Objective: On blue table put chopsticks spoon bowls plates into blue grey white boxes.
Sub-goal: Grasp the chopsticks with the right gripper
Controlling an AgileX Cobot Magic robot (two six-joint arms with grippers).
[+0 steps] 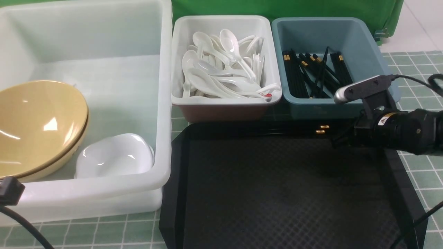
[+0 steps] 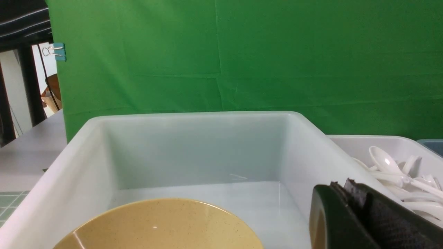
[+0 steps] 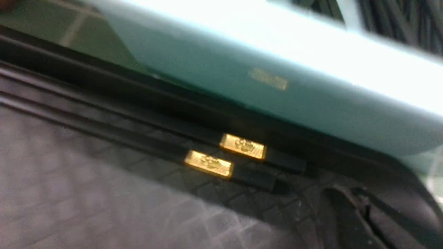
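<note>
Two chopsticks at the far edge of the black tray; right gripper clenched at their gold-banded ends.
Grasp unconfirmed: the sticks lie flat against the tray lip, so a shallow pinch may miss or drop one. Left of the tray: translucent tub with tan bowls and white plate; left gripper closed, empty. Just beyond the tray: blue-grey box, whose wall blocks a low lift; white box of spoons.

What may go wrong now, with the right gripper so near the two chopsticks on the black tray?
The right gripper is shut beside the ends of the chopsticks; it may have closed on nothing. The chopsticks lie flat along the far rim of the tray, so a grasp may take only one, or bump the blue-grey box.
</note>
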